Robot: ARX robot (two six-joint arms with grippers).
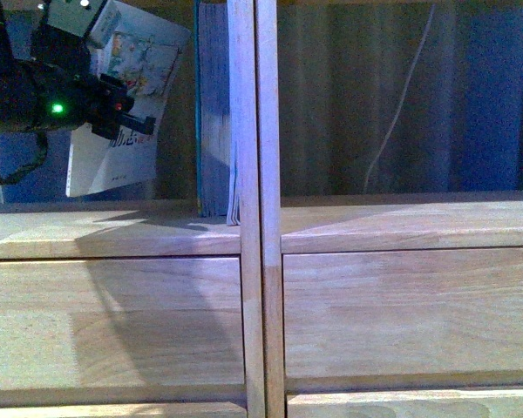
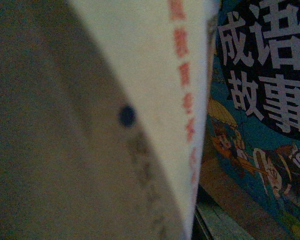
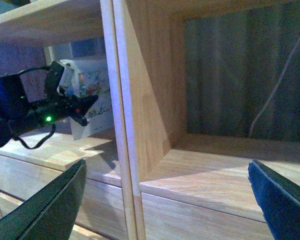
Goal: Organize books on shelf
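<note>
We face the shelf (image 1: 392, 296), where the teal book (image 1: 213, 113) stands upright against the divider (image 1: 260, 261), probably to leave room alongside. Our left tool (image 1: 120, 117) grips the white paperback (image 1: 113, 170), tilted and lifted clear, seemingly ready to slide in. The teal book stands at the tool's three o'clock, near. Our right tool (image 3: 162, 200) gapes wide, holding nothing.

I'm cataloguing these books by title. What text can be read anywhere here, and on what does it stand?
"成语故事": large white characters on the teal book's cover, left wrist view.
Red characters running down the paperback, same view: too blurred to read.
Grey print beside them: too blurred to read.
Dark print on the paperback's cover, front view: too small to read.
</note>
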